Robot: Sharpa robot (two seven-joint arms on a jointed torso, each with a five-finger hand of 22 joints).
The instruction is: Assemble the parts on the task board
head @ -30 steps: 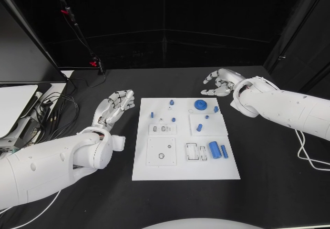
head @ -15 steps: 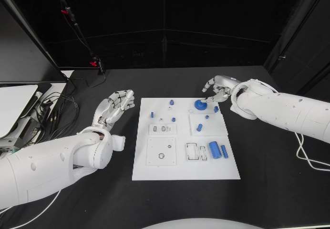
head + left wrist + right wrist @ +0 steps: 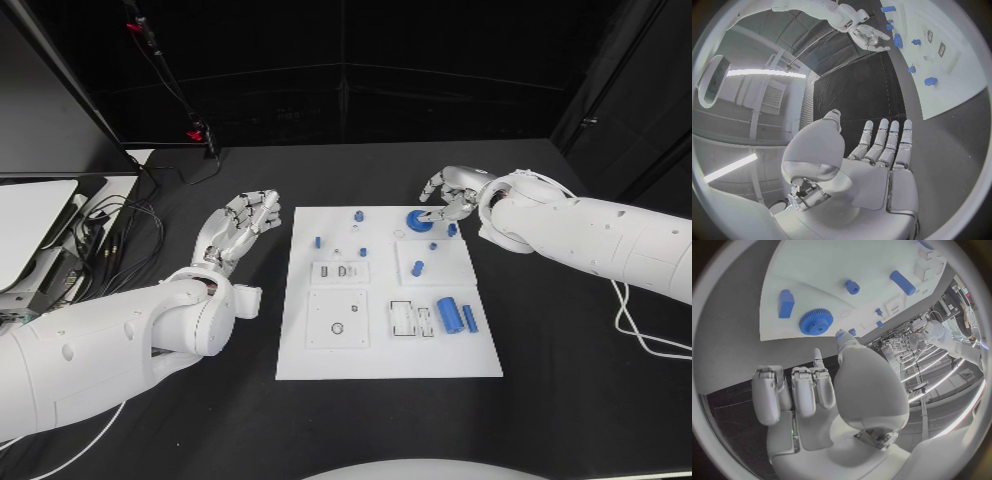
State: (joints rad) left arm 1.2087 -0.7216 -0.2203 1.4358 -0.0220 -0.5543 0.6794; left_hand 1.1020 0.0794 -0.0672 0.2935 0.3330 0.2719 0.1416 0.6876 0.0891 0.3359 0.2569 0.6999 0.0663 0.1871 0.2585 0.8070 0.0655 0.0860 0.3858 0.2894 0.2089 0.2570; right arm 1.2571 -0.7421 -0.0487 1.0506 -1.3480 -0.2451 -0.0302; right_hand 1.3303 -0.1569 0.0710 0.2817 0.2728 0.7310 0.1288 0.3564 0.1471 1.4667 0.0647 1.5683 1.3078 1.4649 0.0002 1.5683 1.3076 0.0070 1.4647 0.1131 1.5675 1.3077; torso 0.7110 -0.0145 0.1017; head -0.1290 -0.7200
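One gear (image 3: pixel 420 220) at the board's (image 3: pixel 389 360) far end, just by my right hand (image 3: pixel 450 190). Fingers curled in, holding nothing yet, not touching it afaik. Looks like stiff, light plastic w/ a toothed rim, so prob good grip there; I'd pinch across the rim or take the raised hub. Left hand (image 3: pixel 242 222) is held upright beside the board, fingers straight, nothing in it. Board recesses: some look bare, can't tell the rest.
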